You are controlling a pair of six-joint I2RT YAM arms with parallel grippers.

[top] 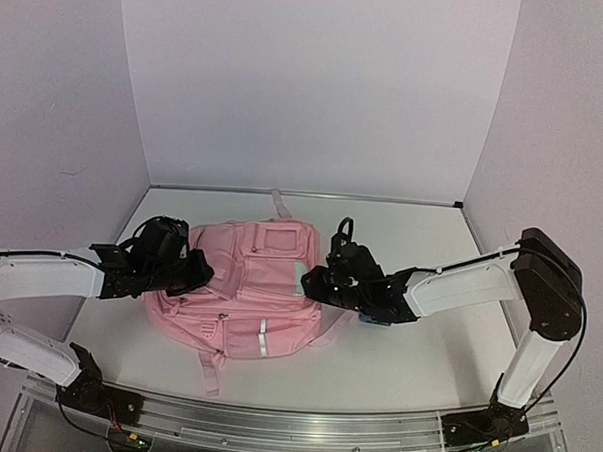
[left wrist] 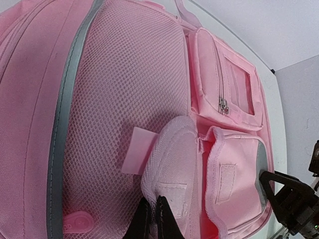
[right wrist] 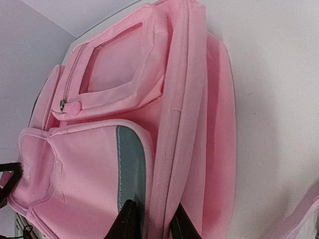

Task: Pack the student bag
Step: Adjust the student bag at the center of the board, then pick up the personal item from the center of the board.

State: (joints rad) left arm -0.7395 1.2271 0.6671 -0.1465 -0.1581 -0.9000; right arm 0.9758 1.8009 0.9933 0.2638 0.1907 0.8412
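Note:
The student bag [top: 249, 284] is a soft pink backpack lying front side up on the left half of the table. My left gripper [top: 201, 272] is at its left side, shut on a pink pocket flap with a white velcro patch [left wrist: 172, 159]; the fingertips [left wrist: 153, 201] pinch the flap's edge and lift it off the mesh pocket. My right gripper [top: 309, 283] is at the bag's right side. Its jaws [right wrist: 153, 206] stand apart, one on each side of a raised pink seam ridge [right wrist: 172, 149] next to the grey-green trim [right wrist: 130, 159].
White walls close in the table [top: 411, 241] on the left, back and right. A pink strap [top: 211, 372] trails toward the near edge and a handle loop [top: 280, 203] points to the back wall. Something small and blue [top: 378, 318] shows under the right wrist.

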